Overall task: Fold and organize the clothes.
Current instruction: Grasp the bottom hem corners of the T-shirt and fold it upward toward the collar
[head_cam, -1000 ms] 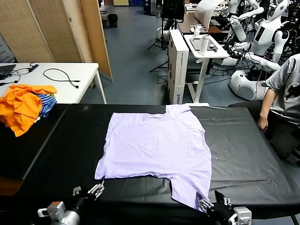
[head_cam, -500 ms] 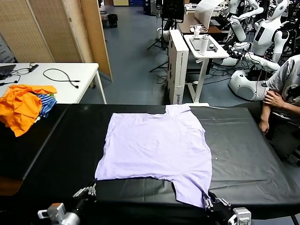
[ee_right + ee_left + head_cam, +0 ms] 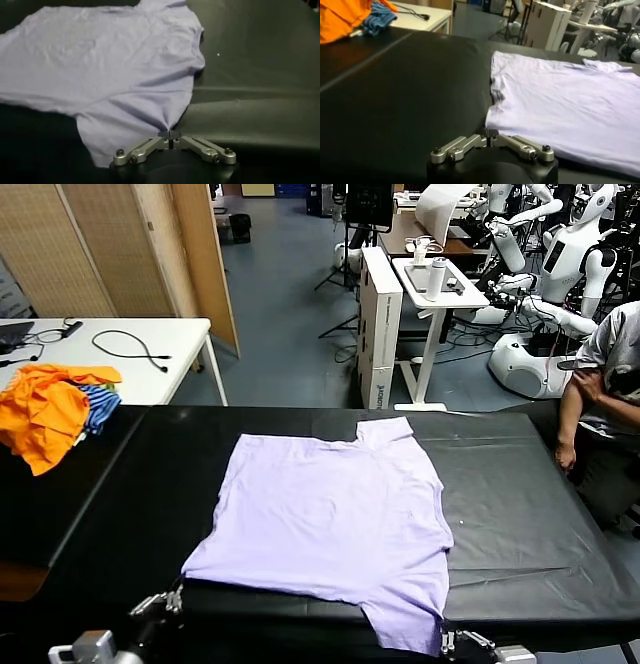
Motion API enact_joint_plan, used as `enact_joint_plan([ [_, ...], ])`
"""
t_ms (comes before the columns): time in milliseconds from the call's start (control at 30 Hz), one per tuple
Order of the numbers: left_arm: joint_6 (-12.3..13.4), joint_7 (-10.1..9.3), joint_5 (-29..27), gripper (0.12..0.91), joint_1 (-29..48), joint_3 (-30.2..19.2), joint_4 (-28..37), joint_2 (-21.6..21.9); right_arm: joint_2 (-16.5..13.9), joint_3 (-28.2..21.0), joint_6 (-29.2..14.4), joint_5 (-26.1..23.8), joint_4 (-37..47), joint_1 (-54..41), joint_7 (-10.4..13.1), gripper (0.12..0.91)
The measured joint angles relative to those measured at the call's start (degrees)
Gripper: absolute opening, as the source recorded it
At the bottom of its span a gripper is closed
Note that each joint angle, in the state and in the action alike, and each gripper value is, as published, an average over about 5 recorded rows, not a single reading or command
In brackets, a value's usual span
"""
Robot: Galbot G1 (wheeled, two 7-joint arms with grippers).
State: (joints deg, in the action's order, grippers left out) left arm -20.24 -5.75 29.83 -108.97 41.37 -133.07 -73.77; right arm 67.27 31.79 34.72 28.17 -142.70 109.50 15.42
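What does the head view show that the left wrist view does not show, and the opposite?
Only the head view shows the right gripper pinching the near sleeve corner, and the seated person.
Only the left wrist view shows up close the left gripper shut on the T-shirt's near corner.
Both show the lavender T-shirt lying flat on the black table and the orange heap.

Lavender T-shirt (image 3: pixel 330 529) flat on black table (image 3: pixel 520 514), orange heap (image 3: pixel 45 409) far left
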Motion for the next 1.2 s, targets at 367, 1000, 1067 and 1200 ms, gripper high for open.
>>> enact_joint_plan([
  [367,0.7,1.19,-2.5,0.146,7.3,-2.7,1.1,-3.0,-1.6,-0.4,-0.3,4.5,5.1,-11.5,-0.2,0.140],
  [1000,2.1,1.25,-5.4,0.146,20.0,-7.1,9.6,-3.7,-1.1,-6.2,-0.4,5.5,21.9,-31.2,0.1,0.140],
  [1067,2.1,1.32,-5.9,0.146,20.8,-7.5,10.5,-3.6,-0.9,-6.4,-0.5,5.5,22.8,-32.3,0.2,0.140],
  [1200,2.1,1.34,-6.7,0.146,22.5,-8.7,12.5,-3.2,-0.9,-6.3,-0.6,5.5,23.9,-33.6,0.4,0.140],
])
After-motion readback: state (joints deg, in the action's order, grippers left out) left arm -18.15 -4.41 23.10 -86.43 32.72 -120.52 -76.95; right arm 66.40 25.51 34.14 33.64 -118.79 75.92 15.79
